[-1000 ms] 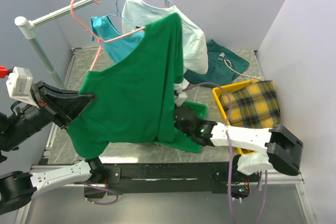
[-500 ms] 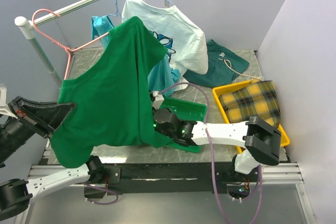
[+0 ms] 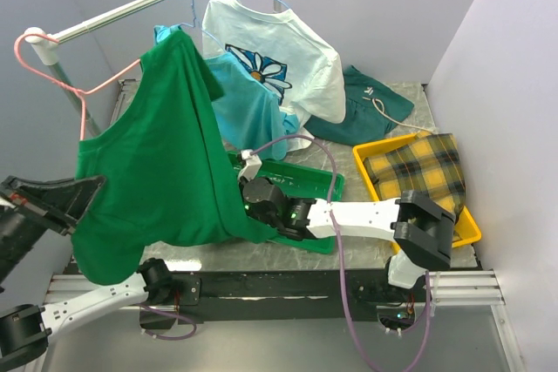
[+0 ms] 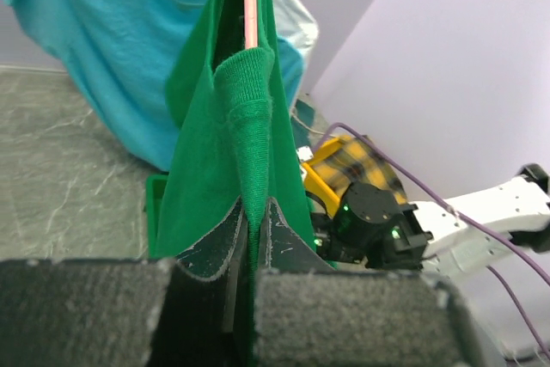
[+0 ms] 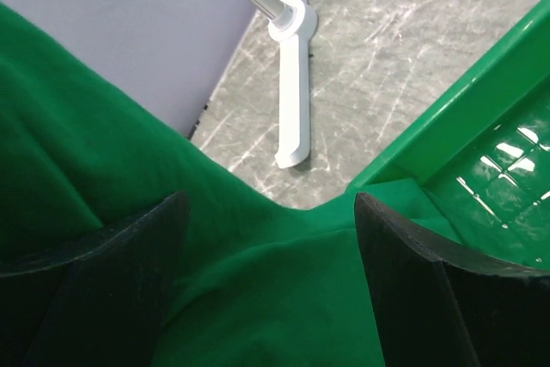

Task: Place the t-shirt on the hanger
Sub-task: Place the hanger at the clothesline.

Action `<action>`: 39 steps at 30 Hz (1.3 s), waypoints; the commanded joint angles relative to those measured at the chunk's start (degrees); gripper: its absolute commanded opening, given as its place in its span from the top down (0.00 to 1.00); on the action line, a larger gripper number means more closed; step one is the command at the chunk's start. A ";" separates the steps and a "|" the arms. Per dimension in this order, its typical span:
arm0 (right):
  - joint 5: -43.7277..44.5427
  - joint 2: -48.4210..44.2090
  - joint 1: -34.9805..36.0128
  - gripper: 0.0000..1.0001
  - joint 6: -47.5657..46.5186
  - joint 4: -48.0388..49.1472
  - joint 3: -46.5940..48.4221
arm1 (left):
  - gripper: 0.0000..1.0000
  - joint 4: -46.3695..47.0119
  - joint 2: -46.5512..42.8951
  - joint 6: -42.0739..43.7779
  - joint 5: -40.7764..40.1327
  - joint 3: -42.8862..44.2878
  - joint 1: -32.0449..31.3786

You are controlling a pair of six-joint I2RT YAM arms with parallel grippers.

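**Lilac walls, grey tabletop: green tee is riding the pink wire at the rail's end**

Lilac walls are closing in a grey marbled tabletop (image 3: 410, 115). At its 9 o'clock side the t-shirt (image 3: 157, 163) is hanging in the air, draped over the hanger (image 3: 109, 79). In the left wrist view the pink wire is showing above the cloth and running down inside it.

The hook is sitting at the capped end of the rail (image 3: 148, 2), at about 10 o'clock; whether it is bearing on the bar I cannot tell.

The left claw (image 4: 249, 242) is pinching fully closed on a fold of green cloth at the shirt's 8 o'clock edge. The wire's end is most likely inside that fold, so shirt and hanger are being held as one piece.

The right claw (image 5: 271, 199) is standing wide apart at the shirt's 5 o'clock hem, gripping nothing. Green cloth is lying between and under its jaws, so it is probably placed there to steady the hem or tug it down.

Just beyond, at 4 o'clock of the shirt, the green tray (image 3: 309, 182) is lying flat. Further out, the turquoise shirt (image 3: 248, 106) and the white shirt (image 3: 288, 50) are hanging from the rail at 12 o'clock. The yellow bin (image 3: 373, 145) is sitting at 3 o'clock.
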 commanded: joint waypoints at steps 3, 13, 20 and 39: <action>-2.01 1.16 -0.21 0.14 -0.63 0.82 3.46 | 0.99 5.66 1.04 -2.55 -7.39 -4.11 0.11; -10.97 3.26 -2.23 0.14 -0.28 -2.34 8.20 | 0.99 1.28 10.54 -8.51 -18.99 -3.60 0.11; -16.07 7.40 -2.50 0.14 -1.86 -8.40 16.80 | 0.99 -2.78 19.58 -8.79 -28.58 0.44 0.11; -23.37 14.25 -3.29 0.14 -3.09 -12.62 26.75 | 0.99 6.71 33.13 2.80 -38.44 6.86 4.32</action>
